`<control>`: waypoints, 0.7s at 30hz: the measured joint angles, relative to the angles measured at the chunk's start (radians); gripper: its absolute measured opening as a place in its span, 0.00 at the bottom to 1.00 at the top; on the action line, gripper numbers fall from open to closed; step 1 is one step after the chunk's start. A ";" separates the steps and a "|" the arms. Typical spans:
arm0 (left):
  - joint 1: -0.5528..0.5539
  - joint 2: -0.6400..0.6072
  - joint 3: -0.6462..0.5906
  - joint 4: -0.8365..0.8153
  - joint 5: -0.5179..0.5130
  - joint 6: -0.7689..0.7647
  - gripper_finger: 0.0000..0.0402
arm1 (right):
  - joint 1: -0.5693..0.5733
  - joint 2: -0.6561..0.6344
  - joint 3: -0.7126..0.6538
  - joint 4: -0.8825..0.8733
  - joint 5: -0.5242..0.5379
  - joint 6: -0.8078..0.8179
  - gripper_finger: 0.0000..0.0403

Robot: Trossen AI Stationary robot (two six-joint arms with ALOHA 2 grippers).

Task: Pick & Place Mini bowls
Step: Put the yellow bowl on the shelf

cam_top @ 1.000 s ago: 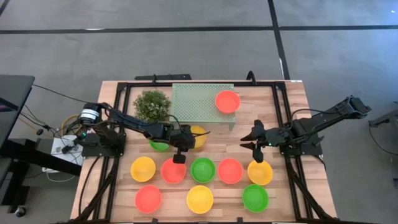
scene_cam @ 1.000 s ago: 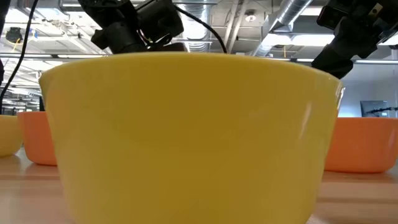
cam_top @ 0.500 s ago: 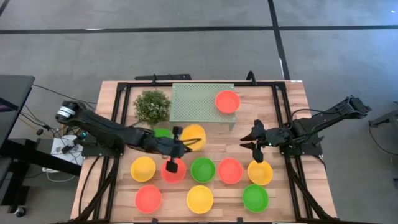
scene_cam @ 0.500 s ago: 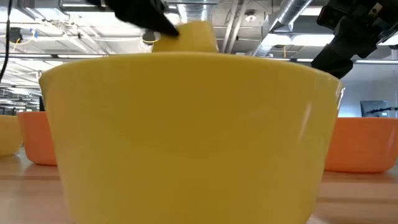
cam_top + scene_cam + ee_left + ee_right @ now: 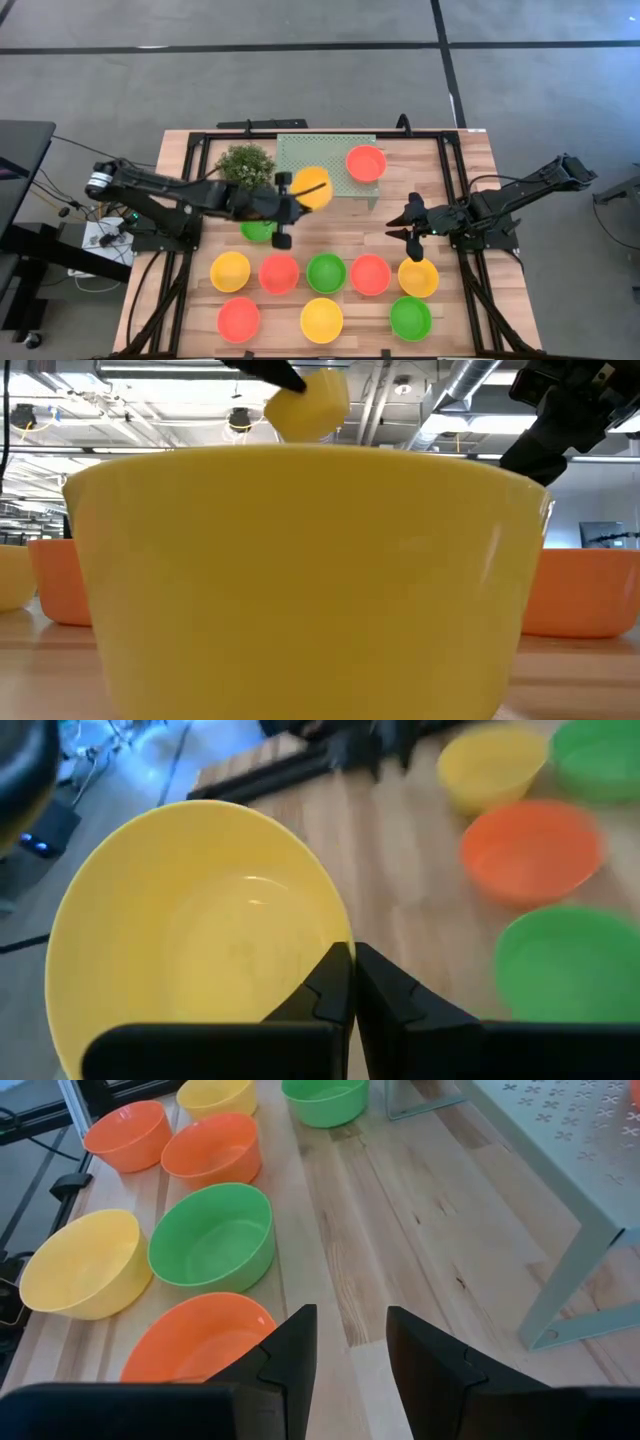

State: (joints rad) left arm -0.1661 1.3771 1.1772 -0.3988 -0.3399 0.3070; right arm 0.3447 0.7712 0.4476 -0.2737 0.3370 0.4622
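Note:
In the high view my left gripper (image 5: 297,194) holds a yellow mini bowl (image 5: 313,186) in the air, just in front of the pale green tray (image 5: 318,162). The left wrist view shows that bowl (image 5: 200,930) with my left gripper (image 5: 350,965) shut on it. A red-orange bowl (image 5: 365,162) sits on the tray. A green bowl (image 5: 256,231) rests on the table below the arm. Several more bowls stand in two rows near the front. My right gripper (image 5: 408,226) hangs open at the right, over the table, holding nothing. My left gripper pinches the yellow bowl's rim (image 5: 338,932) between its two fingers, one finger inside the bowl and one outside. The fingers come from the table's left, slanting down. The bowl is lifted clear of the table and sits tilted in the hold.
A bushy green plant (image 5: 245,168) stands left of the tray. Front rows hold yellow (image 5: 230,271), red-orange (image 5: 279,273), green (image 5: 326,273), red-orange (image 5: 370,274) and yellow (image 5: 418,277) bowls, then red-orange (image 5: 238,319), yellow (image 5: 321,320) and green (image 5: 410,318). A black frame (image 5: 450,190) borders the table.
My left gripper has risen, taking the yellow bowl from the table top up into the air and a little toward the tray; the bowl now hangs tilted, clear of the table. The green bowl beside it has stayed in place.

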 joint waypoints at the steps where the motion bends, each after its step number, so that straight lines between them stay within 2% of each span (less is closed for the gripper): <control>1: 0.023 0.010 0.014 -0.012 0.028 0.019 0.02 | 0.000 0.000 0.000 0.000 0.000 0.000 0.29; 5: 0.120 0.048 0.052 -0.013 0.144 0.053 0.02 | 0.000 0.000 0.000 0.000 0.000 0.000 0.29; 10: 0.249 0.093 0.057 -0.013 0.157 0.055 0.02 | 0.000 0.000 0.000 0.000 0.000 0.000 0.29; 12: 0.292 0.117 0.057 -0.012 0.201 0.055 0.02 | 0.000 0.000 0.000 -0.001 0.000 0.000 0.29; 14: 0.320 0.142 0.057 -0.005 0.245 0.052 0.02 | 0.000 0.000 0.000 -0.001 0.000 0.000 0.29; 21: 0.359 0.213 0.056 0.008 0.244 0.053 0.02 | 0.000 0.000 0.000 -0.002 0.000 0.000 0.29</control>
State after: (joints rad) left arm 0.1934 1.5899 1.2335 -0.3905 -0.0957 0.3599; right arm 0.3445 0.7714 0.4473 -0.2756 0.3374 0.4622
